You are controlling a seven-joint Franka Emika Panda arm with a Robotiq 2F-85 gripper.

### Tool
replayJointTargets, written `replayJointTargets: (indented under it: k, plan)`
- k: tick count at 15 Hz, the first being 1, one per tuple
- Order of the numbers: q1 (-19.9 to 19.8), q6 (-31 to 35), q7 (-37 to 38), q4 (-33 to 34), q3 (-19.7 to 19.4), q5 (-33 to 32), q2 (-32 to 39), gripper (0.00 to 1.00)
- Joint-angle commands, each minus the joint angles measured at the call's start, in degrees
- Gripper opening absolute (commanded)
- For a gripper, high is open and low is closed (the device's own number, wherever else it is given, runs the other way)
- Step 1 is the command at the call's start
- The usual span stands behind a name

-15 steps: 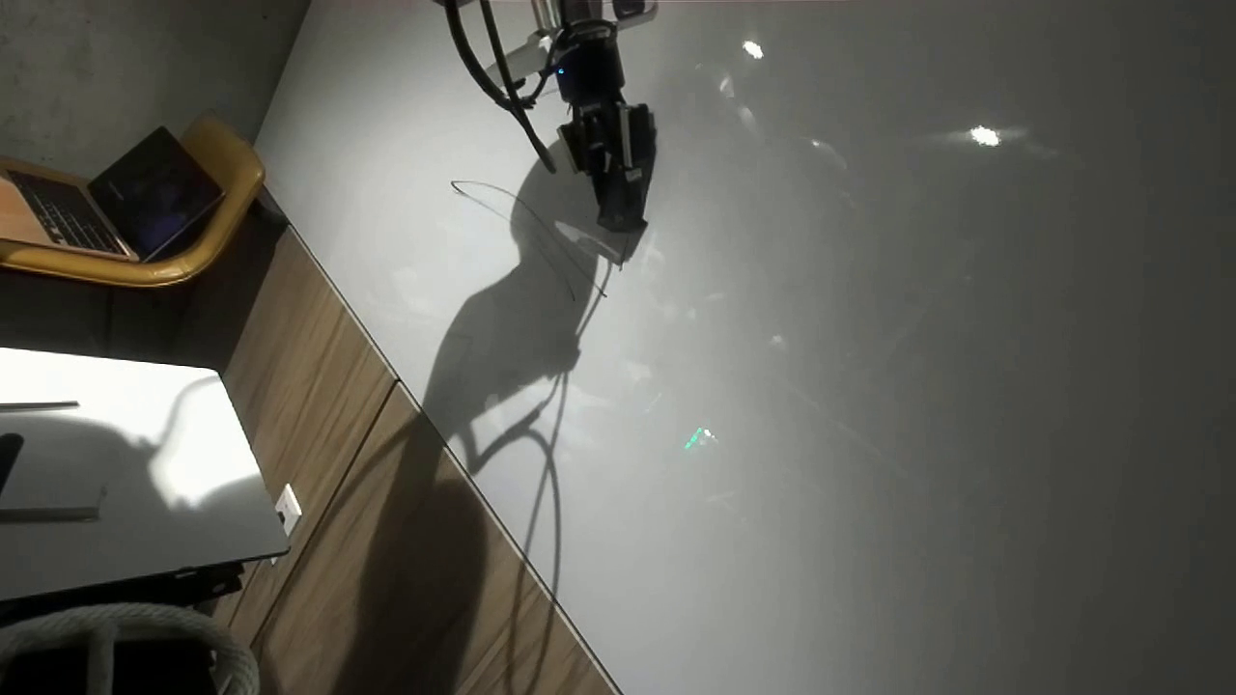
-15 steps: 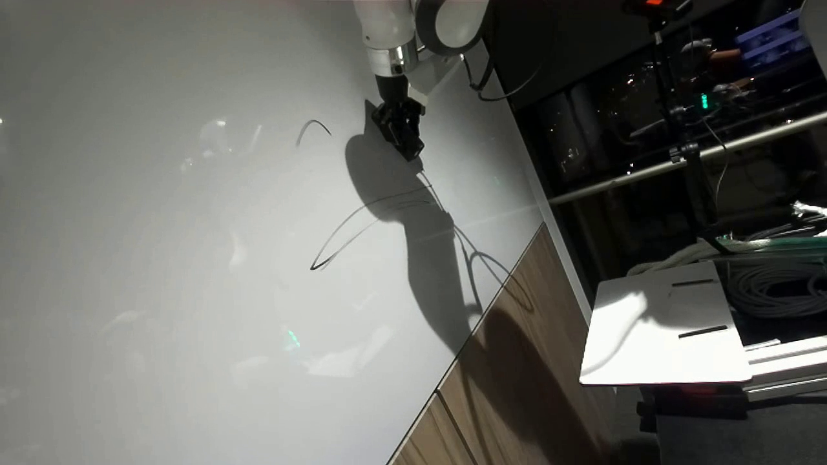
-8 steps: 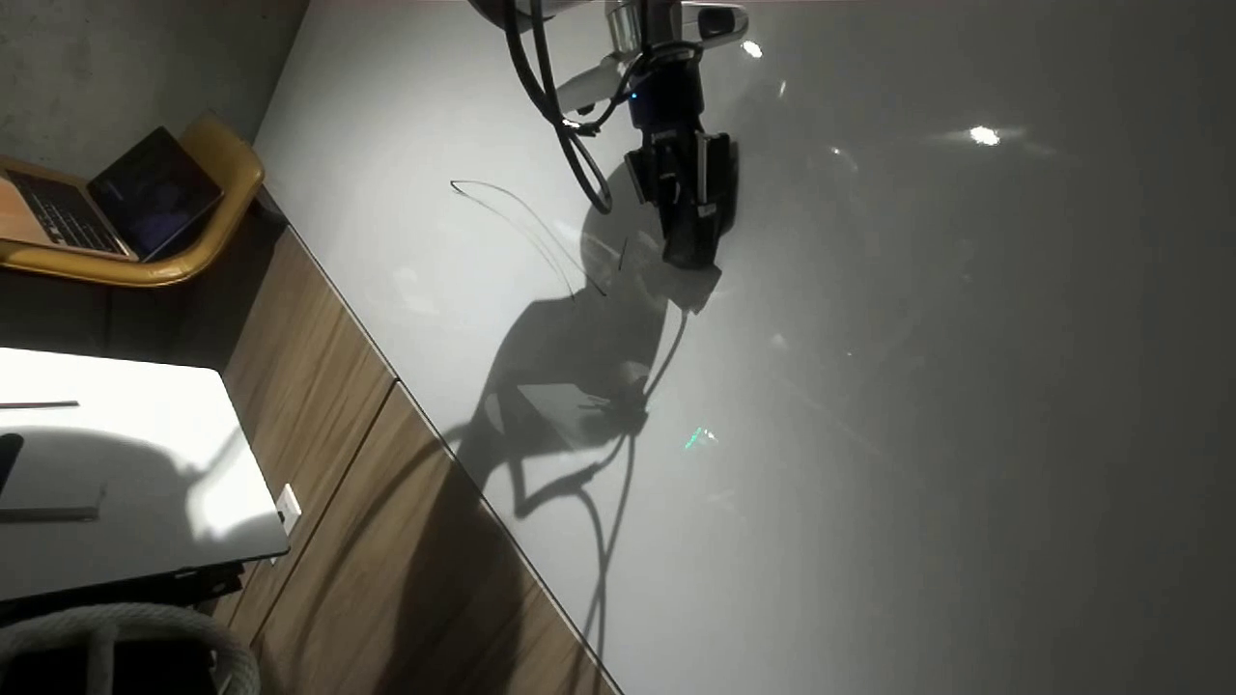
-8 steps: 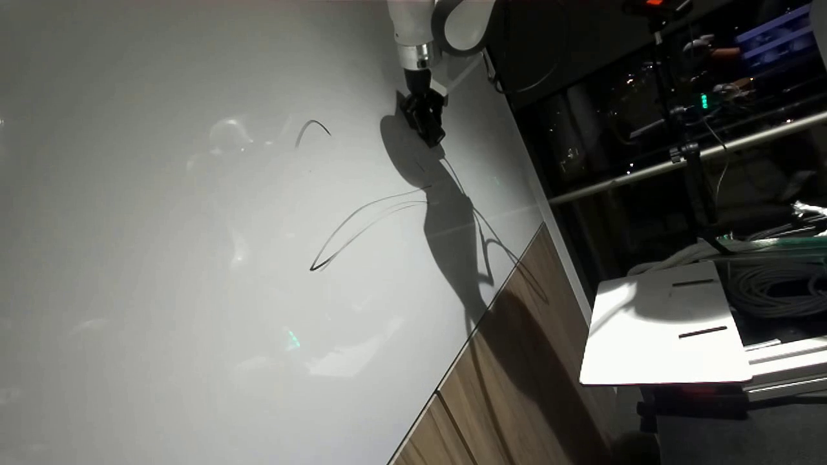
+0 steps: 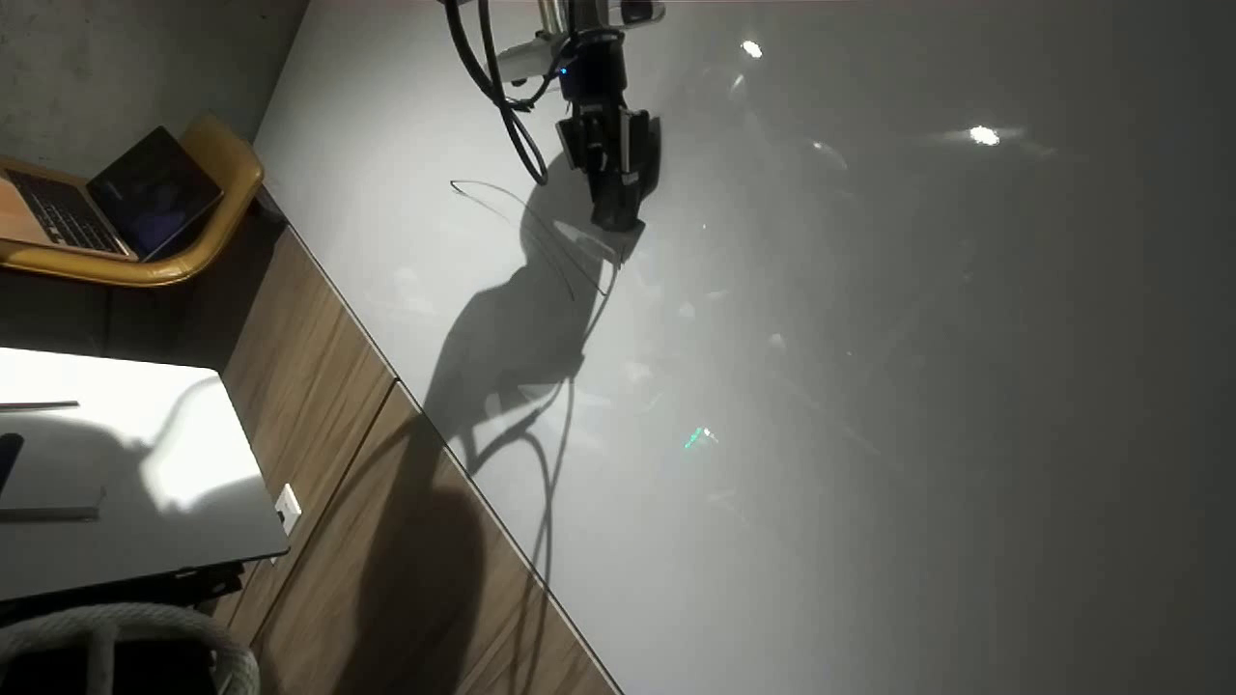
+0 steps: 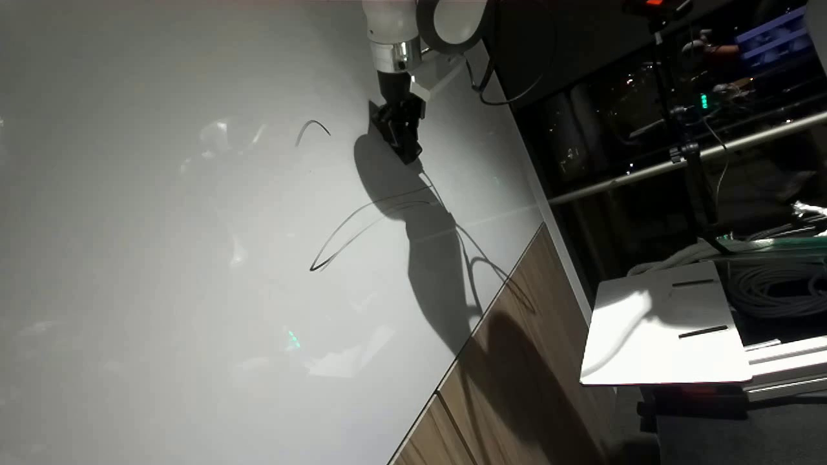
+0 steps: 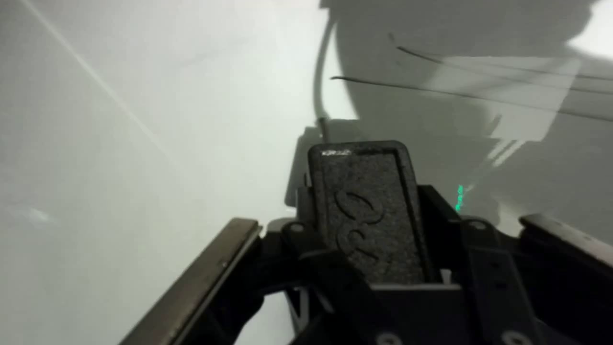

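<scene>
Wrist view: my gripper clamps the black embossed whiteboard eraser, near thin marker lines; in both exterior views it sits well in from the edge where whiteboard meets wood panels.

Dark grey block, whitish surface

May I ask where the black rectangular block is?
The block is held in the black gripper, just right of centre in the wrist view, below thin dark lines.

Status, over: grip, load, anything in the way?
Gripper shut on black block. Block close to white surface, contact unclear. Arm's shadow falls across dark curved lines.
</scene>
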Motion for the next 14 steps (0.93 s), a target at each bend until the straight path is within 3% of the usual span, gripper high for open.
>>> replayJointTargets:
  k: [1, 6, 14]
  plan:
    - [3.07, 0.5, 0.68, 4.86, 4.19, 0.39, 2.66, 0.3]
    - [6.62, -3.76, -0.45, 11.6, 8.44, -0.7, 5.8, 0.3]
    - [11.88, -14.64, -2.25, 23.34, 10.52, -1.53, 13.32, 0.3]
